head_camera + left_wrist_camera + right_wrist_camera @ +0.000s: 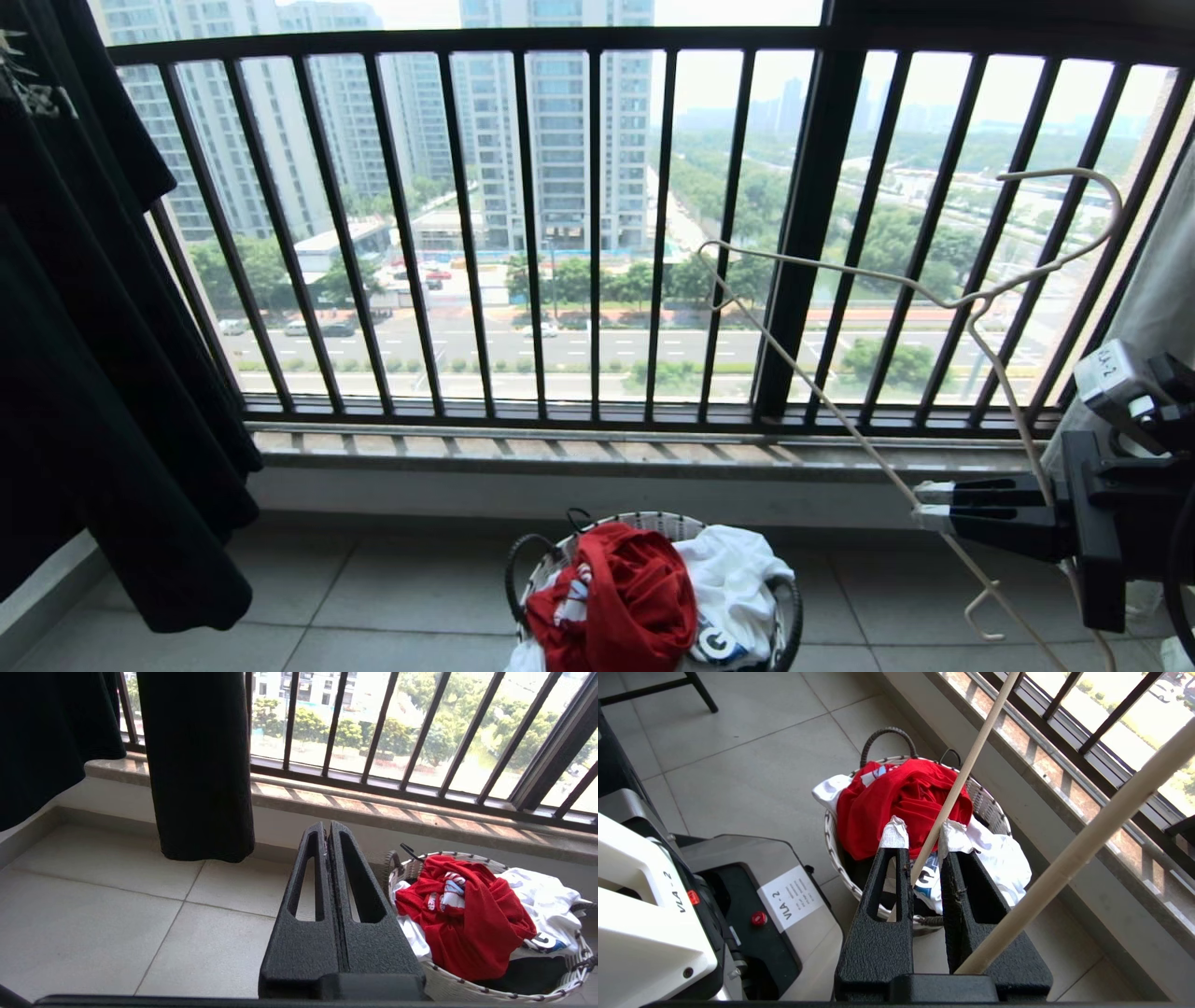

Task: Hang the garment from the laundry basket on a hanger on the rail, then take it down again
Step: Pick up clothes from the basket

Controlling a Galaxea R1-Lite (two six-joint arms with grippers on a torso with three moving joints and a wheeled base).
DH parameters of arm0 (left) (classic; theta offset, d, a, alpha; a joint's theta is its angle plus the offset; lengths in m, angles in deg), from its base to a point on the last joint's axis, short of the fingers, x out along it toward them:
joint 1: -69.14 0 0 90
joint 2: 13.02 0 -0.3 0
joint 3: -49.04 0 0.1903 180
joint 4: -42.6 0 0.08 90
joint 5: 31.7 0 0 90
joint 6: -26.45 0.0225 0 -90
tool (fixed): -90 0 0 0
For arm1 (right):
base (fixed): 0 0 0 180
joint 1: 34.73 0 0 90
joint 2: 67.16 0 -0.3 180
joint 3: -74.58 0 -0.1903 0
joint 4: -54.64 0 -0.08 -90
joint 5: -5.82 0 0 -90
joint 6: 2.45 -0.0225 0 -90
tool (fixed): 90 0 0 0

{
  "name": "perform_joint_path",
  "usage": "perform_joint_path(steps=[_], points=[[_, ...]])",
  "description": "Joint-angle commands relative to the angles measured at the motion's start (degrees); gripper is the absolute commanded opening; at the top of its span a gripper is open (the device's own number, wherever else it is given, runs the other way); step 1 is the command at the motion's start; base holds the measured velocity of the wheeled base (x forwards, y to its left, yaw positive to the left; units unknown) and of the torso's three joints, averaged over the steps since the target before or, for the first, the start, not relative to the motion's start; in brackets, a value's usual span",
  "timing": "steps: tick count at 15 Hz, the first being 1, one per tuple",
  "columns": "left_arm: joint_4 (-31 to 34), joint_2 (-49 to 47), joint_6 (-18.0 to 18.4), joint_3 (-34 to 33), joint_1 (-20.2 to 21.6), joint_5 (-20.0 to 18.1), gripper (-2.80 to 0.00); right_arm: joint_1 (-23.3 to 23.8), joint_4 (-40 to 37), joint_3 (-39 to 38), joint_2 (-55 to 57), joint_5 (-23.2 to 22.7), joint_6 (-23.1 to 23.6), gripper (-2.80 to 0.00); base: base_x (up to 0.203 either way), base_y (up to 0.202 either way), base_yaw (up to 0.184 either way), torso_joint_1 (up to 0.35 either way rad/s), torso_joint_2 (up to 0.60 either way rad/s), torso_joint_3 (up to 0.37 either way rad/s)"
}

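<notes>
Sitting on top of the pile in the laundry basket, the garment is a red bunched-up lump, low on the floor in front of the robot. It has no clear long side; it is just a heap. A white printed garment lies beside it in the same basket.

The left end effector is clenched and holds nothing. It points along the floor, and the red garment lies near it, a little off to the side.

The right end effector is busy. Its jaws stand close on a thin bar of the hanger, out to the right and higher than the basket.

So I think the left arm is the free one to reach in, and it has to unclench first.
</notes>
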Motion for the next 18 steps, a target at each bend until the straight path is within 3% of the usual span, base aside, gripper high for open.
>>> perform_joint_path(steps=[1,4,8,10,13,16,18], points=[[-0.22,-9.88,-1.45,4.92,-0.14,-0.08,-2.80,0.14,0.01,0.08,0.02,-0.24,0.19,-2.80,0.000,0.000,0.000,0.000,0.00,0.000],[-0.22,-22.08,-3.55,12.38,-0.49,-1.28,-2.80,0.58,0.02,0.08,0.14,-0.24,0.21,-2.80,0.000,0.000,0.000,0.000,0.00,0.000],[0.72,-39.43,-4.21,24.17,-1.19,-11.47,-2.80,1.46,0.09,0.26,0.56,-0.15,0.30,-2.80,0.000,0.000,0.000,0.000,0.00,0.000],[5.10,-48.83,-4.37,35.68,-5.69,-13.43,-2.80,1.63,0.10,0.34,0.89,-0.15,0.38,-2.80,0.000,0.000,0.000,0.000,0.00,0.000],[15.26,-64.01,-4.48,50.54,-15.57,-14.25,-2.80,1.63,0.10,0.26,0.63,-0.15,0.56,-2.80,0.000,0.000,0.000,0.000,0.00,0.000],[18.88,-80.29,-3.57,59.96,-22.93,-14.31,-2.80,1.63,0.01,0.26,0.63,-0.15,0.65,-2.80,0.000,0.000,0.000,0.000,0.00,0.000],[19.79,-91.41,-2.87,66.20,-25.27,-14.37,-2.80,1.63,0.08,0.34,0.89,-0.15,0.65,-2.80,0.000,0.000,0.000,0.000,0.00,0.000]])
